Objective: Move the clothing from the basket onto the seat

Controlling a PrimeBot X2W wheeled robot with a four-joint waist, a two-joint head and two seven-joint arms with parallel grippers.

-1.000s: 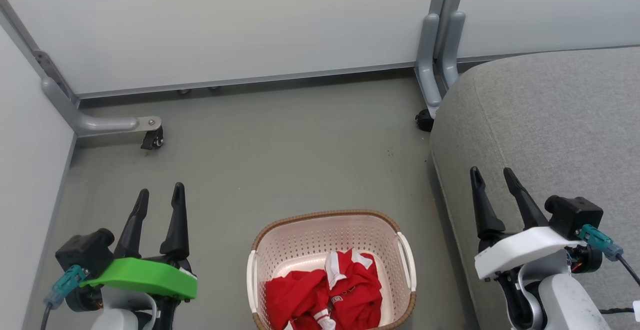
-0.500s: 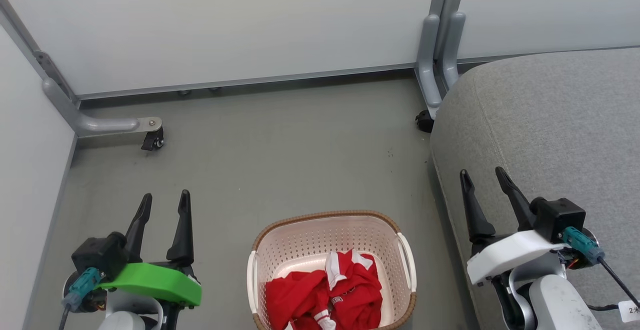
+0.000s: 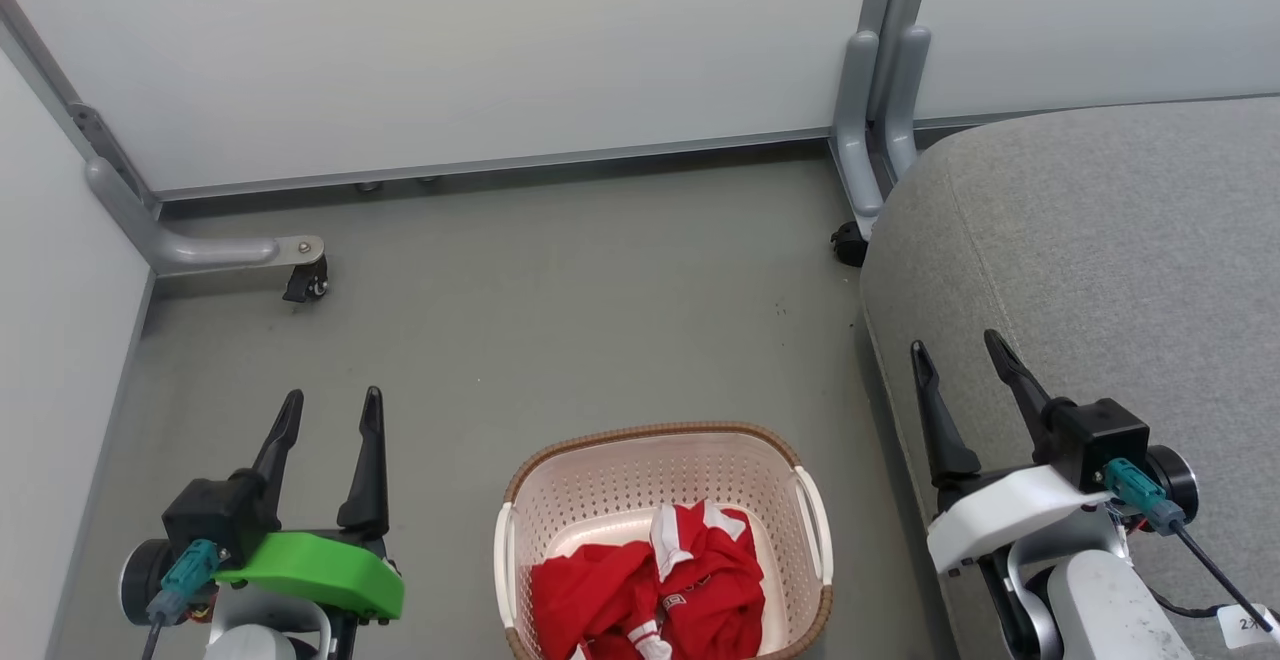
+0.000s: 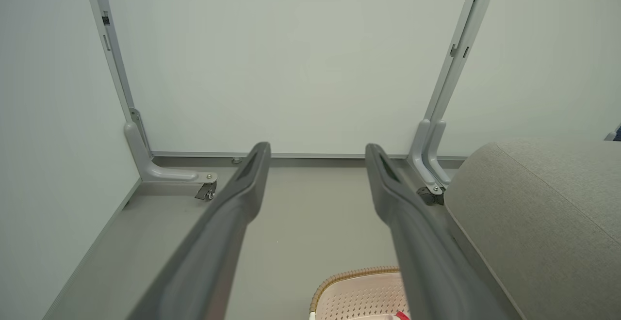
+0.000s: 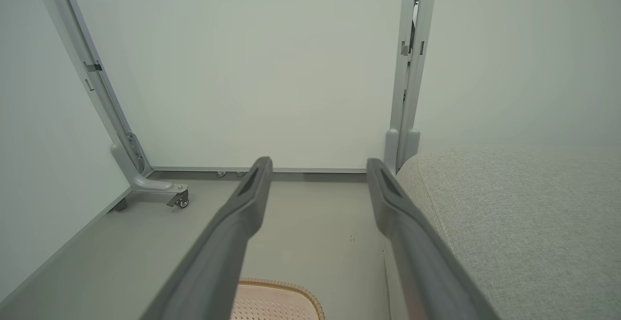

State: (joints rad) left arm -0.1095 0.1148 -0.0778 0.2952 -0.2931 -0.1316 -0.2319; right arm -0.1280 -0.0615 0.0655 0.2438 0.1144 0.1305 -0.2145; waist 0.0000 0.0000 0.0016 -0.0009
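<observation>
Red clothing (image 3: 650,585) with white trim lies crumpled in the cream perforated basket (image 3: 640,455), which stands on the floor at the bottom centre of the head view. The basket's brown rim also peeks into the left wrist view (image 4: 356,277) and the right wrist view (image 5: 281,287). The grey seat (image 3: 1110,240) fills the right side. My left gripper (image 3: 332,399) hangs open over the floor, left of the basket, holding nothing. My right gripper (image 3: 955,343) stands open above the seat's left edge, also with nothing in it.
White partition panels close off the back and the left. Their grey metal feet carry castors at the left (image 3: 305,282) and beside the seat's corner (image 3: 848,240). Grey floor (image 3: 560,310) stretches between the basket and the back wall.
Both grippers have pulled back toward the bottom of the head view and turned slightly inward. The left one moved right, the right one left. Basket and clothing have not moved.
</observation>
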